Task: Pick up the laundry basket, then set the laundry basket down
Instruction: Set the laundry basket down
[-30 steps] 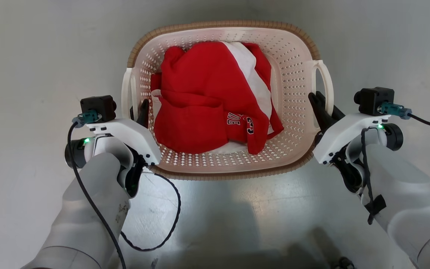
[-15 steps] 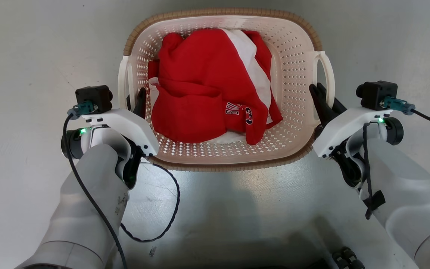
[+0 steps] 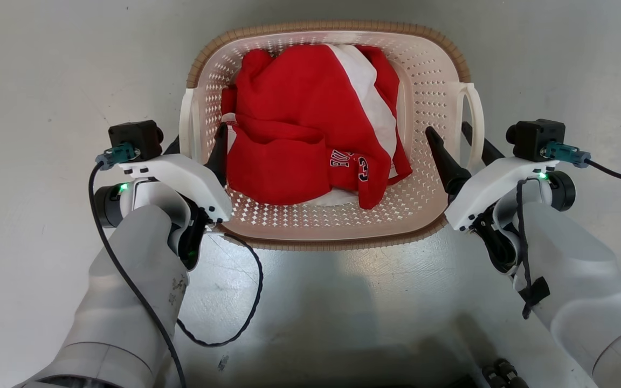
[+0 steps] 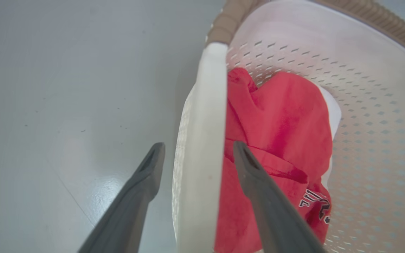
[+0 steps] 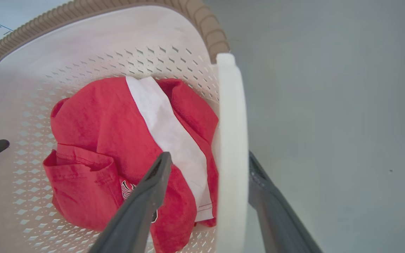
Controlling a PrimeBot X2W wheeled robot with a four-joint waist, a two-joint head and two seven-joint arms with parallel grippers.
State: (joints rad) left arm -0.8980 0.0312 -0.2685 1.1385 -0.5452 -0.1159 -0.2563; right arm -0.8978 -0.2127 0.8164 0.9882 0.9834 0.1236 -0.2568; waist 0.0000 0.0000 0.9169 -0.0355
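Laundry basket point(image 3: 321, 27) is seen on the grey floor point(image 3: 46, 81), straight ahead of the robot, between the two arms. The long sides run left to right in the head view. The brown woven-look rim is mostly visible. Open floor is seen beyond the far rim and outboard of both handles. The near rim lies just beside both white wrist housings, and a black cable point(image 3: 246, 302) loops on the floor below its near left corner. A crumpled red garment point(image 3: 299, 118) with a white panel lies inside, below rim level.

Left gripper point(image 3: 198, 134) is spread wide and straddles the left loop handle point(image 3: 186, 124). One finger is outside the basket and one inside, next to the garment. In the left wrist view the handle point(image 4: 206, 105) runs up between the fingers of the left gripper point(image 4: 198, 144), with a gap seen on the outer side. Contact on the inner side cannot be told.

Right gripper point(image 3: 448, 129) is spread too, across the right loop handle point(image 3: 475, 118). In the right wrist view the handle point(image 5: 232, 123) sits between the fingers of the right gripper point(image 5: 209, 155). The inner finger stands apart over the garment, and the outer one is partly hidden behind the handle, so touch cannot be told. Neither handle is pinched.
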